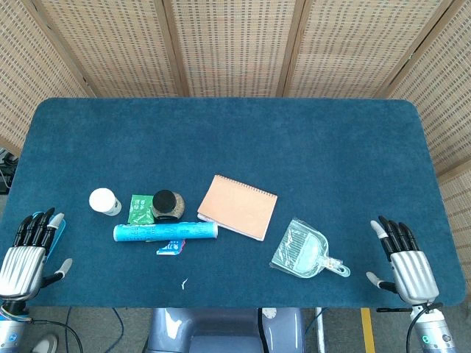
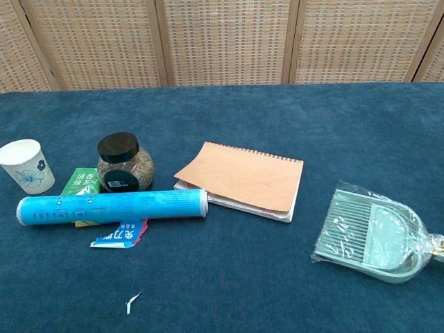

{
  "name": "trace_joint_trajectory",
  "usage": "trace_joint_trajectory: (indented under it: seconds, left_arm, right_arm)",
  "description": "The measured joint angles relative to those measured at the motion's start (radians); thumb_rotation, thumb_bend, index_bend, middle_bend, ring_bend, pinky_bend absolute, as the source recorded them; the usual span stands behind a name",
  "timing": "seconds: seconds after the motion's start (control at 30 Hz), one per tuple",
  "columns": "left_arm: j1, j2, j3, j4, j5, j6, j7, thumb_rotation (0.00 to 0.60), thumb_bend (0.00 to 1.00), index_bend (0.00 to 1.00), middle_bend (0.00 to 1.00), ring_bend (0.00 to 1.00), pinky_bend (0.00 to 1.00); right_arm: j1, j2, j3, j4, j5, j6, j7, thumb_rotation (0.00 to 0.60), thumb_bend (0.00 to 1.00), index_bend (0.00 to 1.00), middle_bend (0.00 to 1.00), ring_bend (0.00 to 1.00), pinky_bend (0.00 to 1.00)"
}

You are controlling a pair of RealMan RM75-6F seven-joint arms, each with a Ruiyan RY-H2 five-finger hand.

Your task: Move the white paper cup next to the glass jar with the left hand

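My left hand hovers spread and empty — the cup stands at its one o'clock, and a careless reach could tip it or knock the jar — beside the green packet.

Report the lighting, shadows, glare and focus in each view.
Head view: light is even and soft; the white paper cup and notebook throw only faint shadows, and both robot hands, left and right, look sharp. Chest view: the glass jar and blue tube are in focus, with mild sheen on the wrapped dustpan; no hard glare.
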Motion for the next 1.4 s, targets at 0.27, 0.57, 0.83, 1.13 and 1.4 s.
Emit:
trace_joint_trajectory:
  seconds: [0.27, 0.57, 0.83, 1.13, 1.4]
  left_arm:
    - [0.002, -0.001, 0.002, -0.001, 0.000, 0.002, 0.001, 0.600, 0.28, 0.00, 0.00, 0.00, 0.00]
    - [-0.002, -0.002, -0.001, 0.002, 0.001, 0.000, -0.009, 0.600, 0.28, 0.00, 0.00, 0.00, 0.00]
    - [-0.007, -0.002, -0.006, 0.004, -0.016, -0.014, -0.014, 0.600, 0.28, 0.00, 0.00, 0.00, 0.00]
    - [-0.039, 0.015, -0.042, -0.007, -0.067, -0.061, -0.050, 0.600, 0.28, 0.00, 0.00, 0.00, 0.00]
    - [-0.137, 0.066, -0.114, 0.008, -0.147, -0.201, -0.059, 0.600, 0.28, 0.00, 0.00, 0.00, 0.00]
  right_arm:
    - [-0.001, 0.000, -0.002, 0.003, -0.003, 0.000, 0.004, 0.600, 0.00, 0.00, 0.00, 0.00, 0.00]
    - [-0.001, 0.003, -0.002, -0.002, -0.003, 0.002, 0.005, 0.600, 0.00, 0.00, 0.00, 0.00, 0.00]
    - [0.002, 0.005, 0.001, -0.001, 0.005, -0.007, 0.009, 0.600, 0.00, 0.00, 0.00, 0.00, 0.00]
    - [0.005, 0.001, 0.000, 0.001, 0.010, -0.018, 0.002, 0.600, 0.00, 0.00, 0.00, 0.00, 0.00]
    - [0.003, 0.003, 0.003, -0.001, 0.013, -0.013, 0.011, 0.600, 0.00, 0.00, 0.00, 0.00, 0.00]
